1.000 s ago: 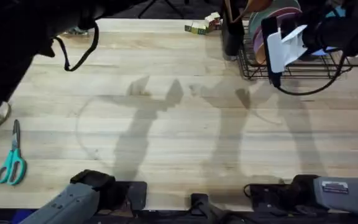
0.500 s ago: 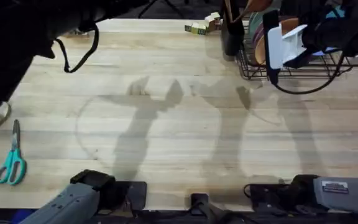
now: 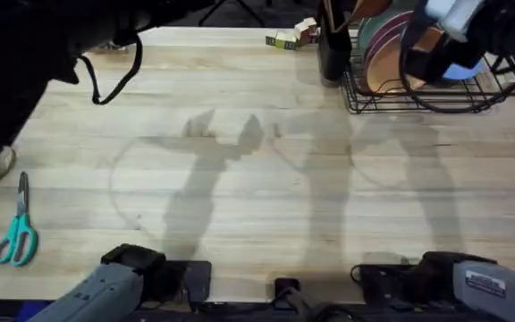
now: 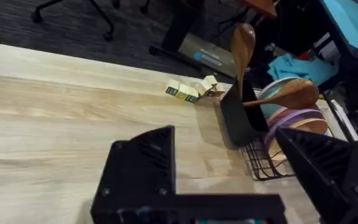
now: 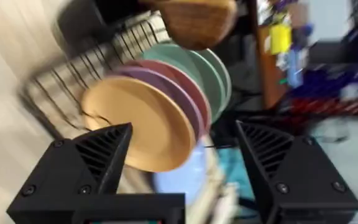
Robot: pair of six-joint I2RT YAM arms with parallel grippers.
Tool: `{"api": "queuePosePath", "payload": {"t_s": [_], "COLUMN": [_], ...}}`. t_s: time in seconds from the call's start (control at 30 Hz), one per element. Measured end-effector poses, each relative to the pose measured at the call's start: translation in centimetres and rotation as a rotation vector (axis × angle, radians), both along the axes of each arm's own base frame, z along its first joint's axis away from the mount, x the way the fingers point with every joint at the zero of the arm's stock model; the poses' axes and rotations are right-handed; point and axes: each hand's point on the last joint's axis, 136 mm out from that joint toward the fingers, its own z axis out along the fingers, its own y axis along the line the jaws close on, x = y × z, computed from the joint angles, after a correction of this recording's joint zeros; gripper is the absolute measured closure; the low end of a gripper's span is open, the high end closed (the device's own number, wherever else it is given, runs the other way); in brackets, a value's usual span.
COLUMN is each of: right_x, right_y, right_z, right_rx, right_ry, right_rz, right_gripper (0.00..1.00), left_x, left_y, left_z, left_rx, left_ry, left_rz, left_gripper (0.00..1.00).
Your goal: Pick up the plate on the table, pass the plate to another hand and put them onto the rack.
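Note:
The orange-tan plate [image 5: 138, 127] stands upright in the black wire rack [image 5: 55, 81], at the front of a row of lilac, maroon and green plates. From overhead the plate [image 3: 390, 68] shows at the left end of the rack [image 3: 418, 100], at the table's far right. My right gripper [image 5: 185, 180] hangs open a little way off the plate, with nothing between its fingers. The right arm [image 3: 472, 31] hovers over the rack. My left gripper [image 4: 235, 180] is open and empty, high above the table [image 3: 240, 179], facing the rack [image 4: 266, 165].
A black utensil holder [image 4: 238, 121] with wooden spoons [image 4: 243, 43] stands against the rack's left side. Small blocks [image 3: 286, 38] lie at the far edge. Teal scissors [image 3: 16, 234] lie near the left edge. The left arm [image 3: 25, 54] looms dark over the far left corner.
The right arm has drawn back from the rack, up and to the right. The orange plate it covered now stands free in the rack. The left arm has not moved.

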Motion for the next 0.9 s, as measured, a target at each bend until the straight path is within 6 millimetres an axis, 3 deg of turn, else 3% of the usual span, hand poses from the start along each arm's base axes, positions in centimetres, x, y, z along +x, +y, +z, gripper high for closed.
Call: {"api": "queuePosePath", "payload": {"t_s": [0.53,0.67,0.9], "right_x": [-6.0,-7.1,-7.9], "right_y": [9.0,9.9,9.9], "right_z": [6.1,6.2,4.8], "right_rx": [0.719,0.930,1.192], "right_ry": [0.070,0.154,0.296], "right_rz": [-0.152,-0.247,-0.454], "right_gripper": [0.007,0.007,0.007], "left_x": [0.0,-0.1,-0.3], "left_y": [0.0,0.0,0.1], "left_z": [0.0,-0.2,-0.9], "left_rx": [0.001,0.023,0.120], "left_ry": [0.002,0.002,0.004], "left_rz": [0.000,-0.007,-0.041], "left_gripper": [0.007,0.006,0.007]}}
